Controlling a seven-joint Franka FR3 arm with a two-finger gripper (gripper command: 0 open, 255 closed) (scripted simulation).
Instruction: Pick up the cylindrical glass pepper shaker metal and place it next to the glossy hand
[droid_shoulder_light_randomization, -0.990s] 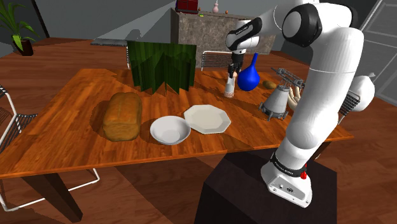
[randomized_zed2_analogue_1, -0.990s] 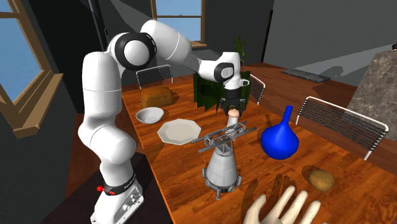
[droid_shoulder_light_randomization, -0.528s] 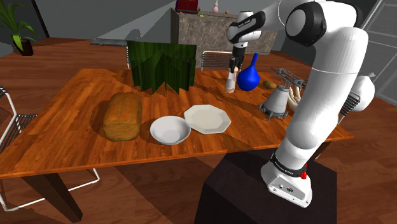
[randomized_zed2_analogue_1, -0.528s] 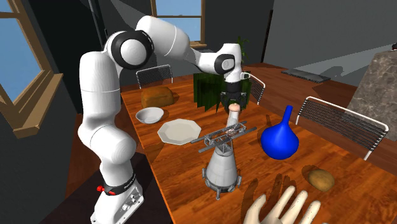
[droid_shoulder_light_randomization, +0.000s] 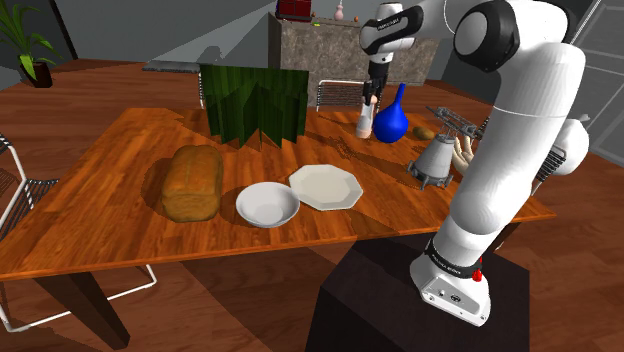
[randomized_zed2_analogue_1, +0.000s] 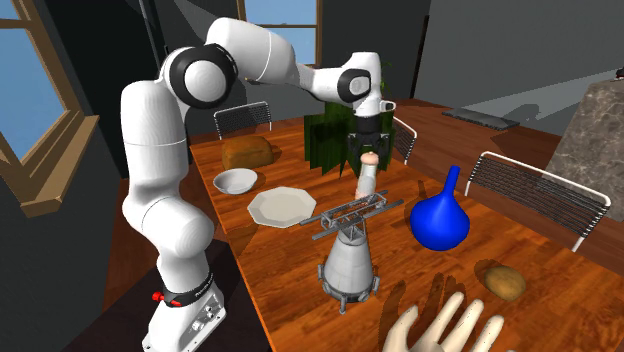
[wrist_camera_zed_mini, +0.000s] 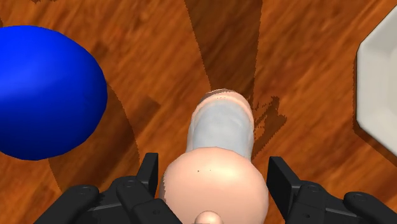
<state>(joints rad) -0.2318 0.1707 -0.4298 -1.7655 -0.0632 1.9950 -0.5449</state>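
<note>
Pepper shaker (randomized_zed2_analogue_1: 366, 178), pale rounded cap, translucent grey body, clasped at the cap between the black fingers (wrist_camera_zed_mini: 148, 178).
Upright, long axis vertical, cap uppermost; held clear of the bench (droid_shoulder_light_randomization: 120, 200), just beside the blue vase (randomized_zed2_analogue_1: 438, 222).

Brown loaf (droid_shoulder_light_randomization: 193, 182), white bowl (droid_shoulder_light_randomization: 267, 205), octagonal white plate (droid_shoulder_light_randomization: 324, 187) and blue vase (droid_shoulder_light_randomization: 393, 118), all on a wooden table (droid_shoulder_light_randomization: 110, 190)
</note>
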